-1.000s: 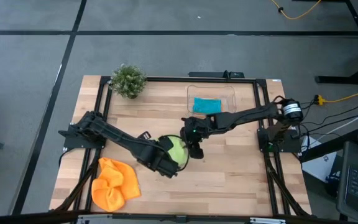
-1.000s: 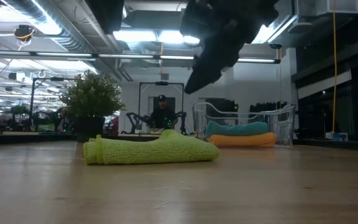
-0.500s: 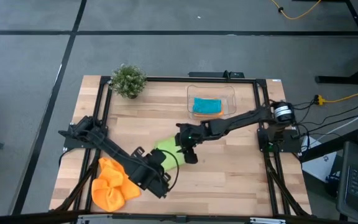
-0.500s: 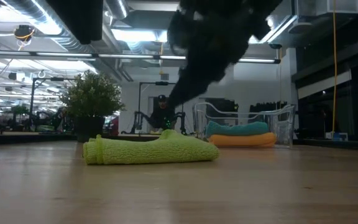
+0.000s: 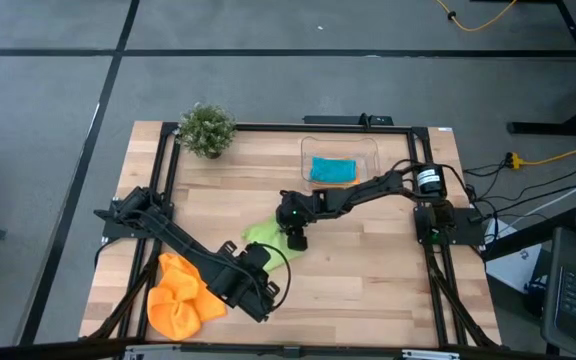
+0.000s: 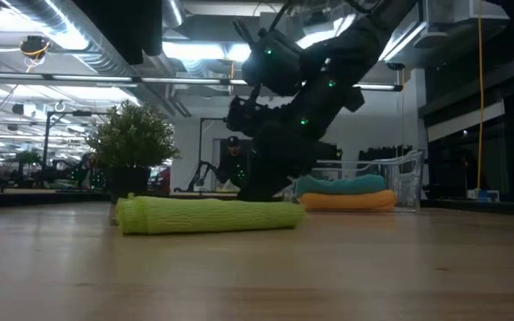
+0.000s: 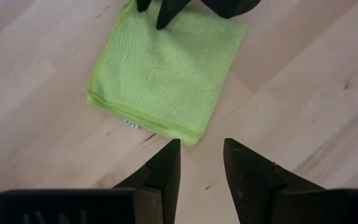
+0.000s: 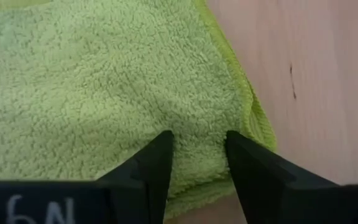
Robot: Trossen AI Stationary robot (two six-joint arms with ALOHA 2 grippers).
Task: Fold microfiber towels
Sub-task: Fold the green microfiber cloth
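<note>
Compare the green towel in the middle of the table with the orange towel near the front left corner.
The green towel lies folded flat into a neat square; the orange towel sits in a crumpled, unfolded heap. The right gripper presses down on the green towel with its jaws apart, while nothing touches the orange towel; the left gripper hangs between the two. Both are fuzzy cloths resting on the wooden table.

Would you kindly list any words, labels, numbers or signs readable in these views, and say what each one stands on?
"6N", or thereabouts: pale handwritten marks on the dark body of the right gripper, cut off by the right wrist picture's edge, so the reading is uncertain.
A small tag at the edge of the lime green towel: too small to read.
No other text is legible in any view.
</note>
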